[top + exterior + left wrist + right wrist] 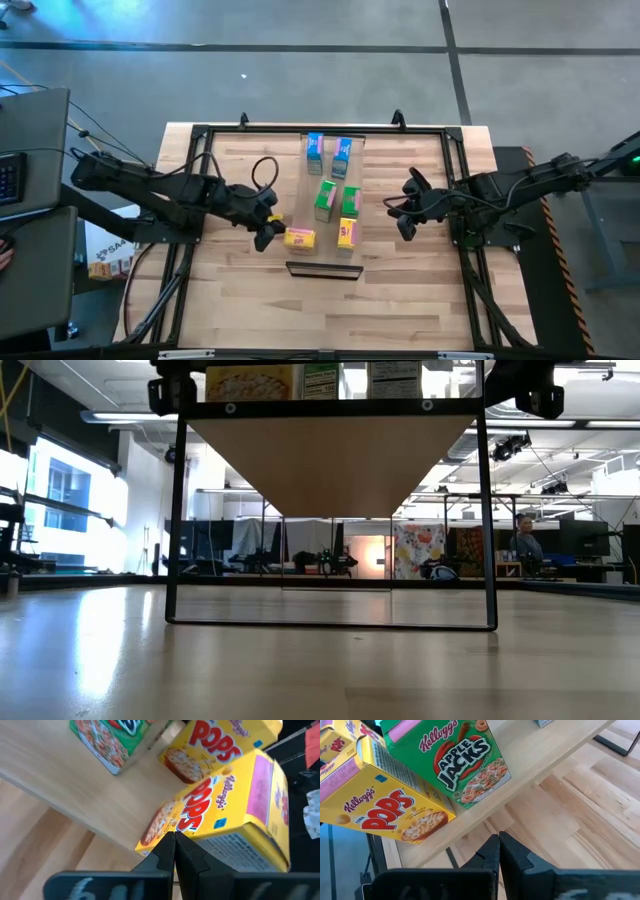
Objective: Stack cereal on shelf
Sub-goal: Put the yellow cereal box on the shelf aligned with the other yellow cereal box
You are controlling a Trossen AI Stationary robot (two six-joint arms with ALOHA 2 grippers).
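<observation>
Six cereal boxes stand on the shelf [330, 205]: two blue [315, 148], two green [326, 199], two yellow [300, 238], the left yellow box at the shelf's left edge beside the left gripper [266, 232], fingers together, while the right gripper [408, 222], fingers together, hovers clear right of the shelf.

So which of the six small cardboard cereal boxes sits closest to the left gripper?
The yellow-orange cardboard box on the shelf's left side, right beside the left gripper; the other yellow-orange box stands farther right, the green and blue ones farther back.

Bright, even light; sharp wrist views.
</observation>
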